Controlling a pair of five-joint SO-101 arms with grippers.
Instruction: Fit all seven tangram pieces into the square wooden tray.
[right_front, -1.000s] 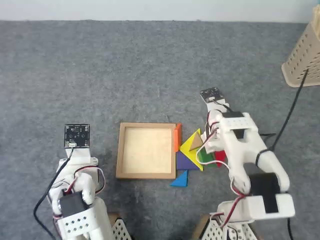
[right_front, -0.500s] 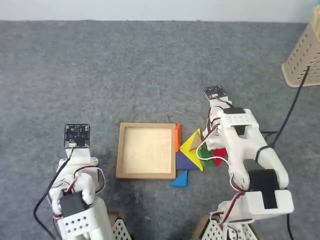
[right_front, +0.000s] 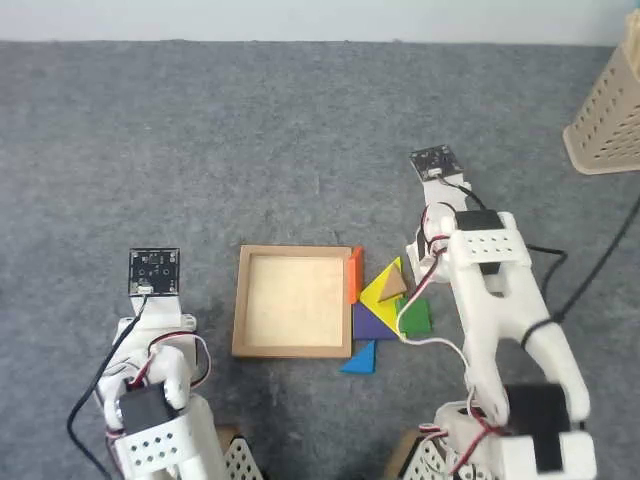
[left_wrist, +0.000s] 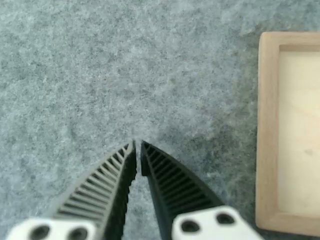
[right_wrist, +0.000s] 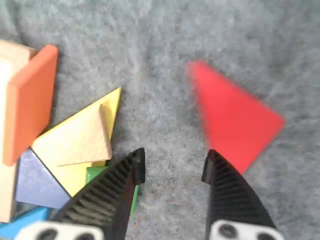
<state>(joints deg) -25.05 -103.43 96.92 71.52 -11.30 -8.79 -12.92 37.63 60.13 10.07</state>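
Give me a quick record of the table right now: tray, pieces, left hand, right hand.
tray: wooden tray, empty
outside: orange, yellow, tan, purple, green, blue pieces clustered between tray and right arm; red triangle apart
left hand: shut, over carpet
right hand: open, empty, beside red triangle

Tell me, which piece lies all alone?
The red triangle: it lies apart on the grey carpet, while the other pieces huddle together beside the wooden tray.
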